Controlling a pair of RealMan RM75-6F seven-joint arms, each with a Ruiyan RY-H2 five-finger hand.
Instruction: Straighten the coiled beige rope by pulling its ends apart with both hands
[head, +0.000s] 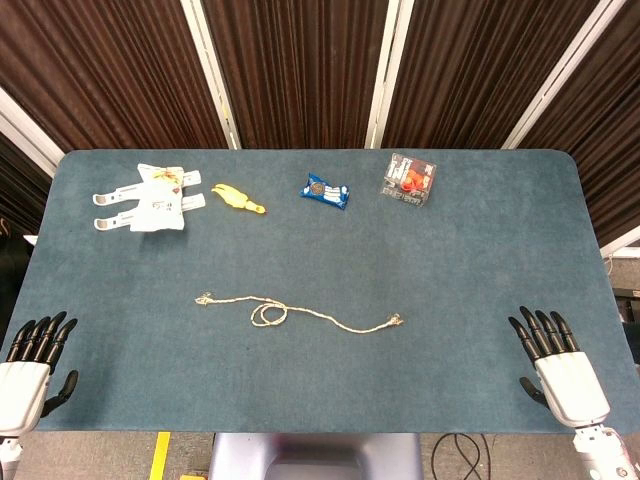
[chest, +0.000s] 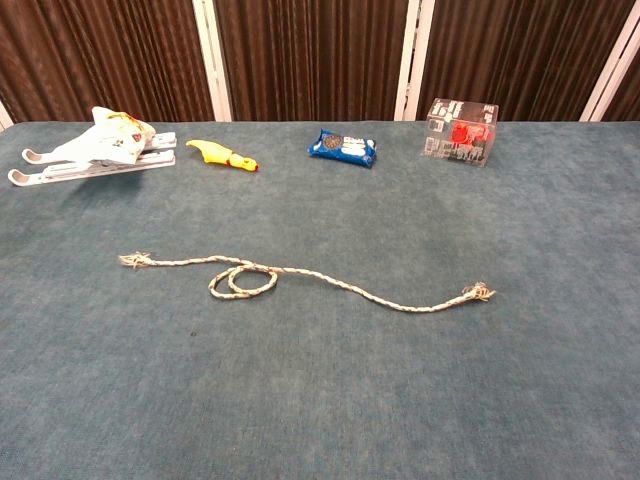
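The beige rope (head: 300, 312) lies across the middle of the blue table, with a small coil (head: 268, 315) left of its centre and frayed ends at both sides. In the chest view the rope (chest: 340, 283) shows the same loop (chest: 242, 280). My left hand (head: 30, 370) hovers over the table's near left corner, fingers spread, holding nothing. At the near right corner my right hand (head: 558, 367) hovers the same way, fingers apart and empty. Both hands are far from the rope ends. Neither hand shows in the chest view.
Along the far side lie a white toy with skis (head: 150, 198), a yellow rubber chicken (head: 238, 198), a blue snack packet (head: 326, 191) and a clear box with red contents (head: 409, 180). Table edge (head: 320, 432) runs close to me.
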